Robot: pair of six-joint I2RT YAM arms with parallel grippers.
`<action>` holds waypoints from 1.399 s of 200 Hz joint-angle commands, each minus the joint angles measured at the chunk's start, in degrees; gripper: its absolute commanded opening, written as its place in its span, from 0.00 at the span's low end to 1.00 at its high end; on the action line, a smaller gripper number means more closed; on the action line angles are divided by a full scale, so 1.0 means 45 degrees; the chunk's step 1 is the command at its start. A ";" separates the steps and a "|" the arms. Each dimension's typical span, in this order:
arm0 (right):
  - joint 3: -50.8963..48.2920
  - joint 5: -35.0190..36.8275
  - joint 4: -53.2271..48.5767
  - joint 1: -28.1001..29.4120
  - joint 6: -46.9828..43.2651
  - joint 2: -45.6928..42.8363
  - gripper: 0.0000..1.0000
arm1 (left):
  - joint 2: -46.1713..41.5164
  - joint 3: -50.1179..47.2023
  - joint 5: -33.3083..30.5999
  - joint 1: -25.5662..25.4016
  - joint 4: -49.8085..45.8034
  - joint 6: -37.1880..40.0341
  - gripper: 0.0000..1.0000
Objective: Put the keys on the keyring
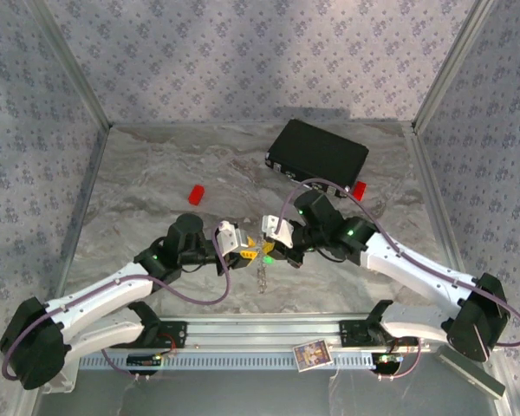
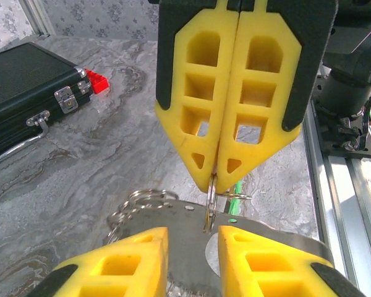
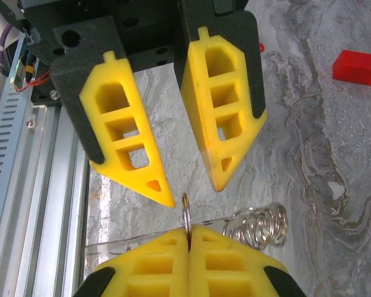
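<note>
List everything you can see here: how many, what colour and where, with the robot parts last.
table: one, grey marbled, under everything
black case: one, black, far right of the table
red blocks: two, red, one left of centre, the other at the case's right end
keyring: one, silvery ring, pinched at the middle where the grippers meet
green key: one, bright green, beside the gripper tips
card: one, small, printed, on the near rail
left gripper: one, yellow fingers, open, facing the right gripper
right gripper: one, yellow fingers, shut on the keyring
</note>
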 commanded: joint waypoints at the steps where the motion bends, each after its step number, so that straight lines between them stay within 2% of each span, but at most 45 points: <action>1: 0.0731 0.0116 -0.0713 0.0182 -0.0618 0.0224 0.00 | 0.0098 0.0441 0.0468 -0.0095 0.0220 0.0054 0.24; 45: 0.1259 0.0253 -0.1091 0.0410 -0.0971 0.0679 0.00 | 0.0097 0.0431 0.0636 -0.0085 0.0330 0.0034 0.16; 74: 0.1383 0.0220 -0.1111 0.0488 -0.1047 0.0745 0.00 | 0.0131 0.0442 0.0707 -0.0094 0.0387 0.0056 0.03; 105: 0.0995 -0.0108 -0.0559 0.0338 -0.0696 0.0396 0.00 | 0.0165 0.0313 0.0797 -0.0077 0.0688 -0.0057 0.00; 120: 0.0418 -0.0359 0.0163 0.0113 -0.0268 0.0025 0.15 | 0.0170 0.0013 0.0800 -0.0084 0.1410 -0.0392 0.00; 127: 0.0036 -0.0598 0.0642 -0.0098 -0.0005 -0.0195 0.19 | 0.0173 -0.0166 0.0800 -0.0094 0.1898 -0.0635 0.00; 165: -0.1765 -0.1665 0.3185 -0.0908 0.1803 -0.1004 0.25 | 0.0361 -0.0980 0.0759 -0.0084 0.3861 -0.1635 0.00; 238: -0.2561 -0.1894 0.4443 -0.0938 0.2539 -0.0898 0.24 | 0.0570 -0.1209 0.0843 -0.0097 0.4608 -0.1918 0.00; 280: -0.2544 -0.2010 0.4442 -0.0936 0.2539 -0.0856 0.14 | 0.0561 -0.1204 0.0917 -0.0090 0.4631 -0.1958 0.00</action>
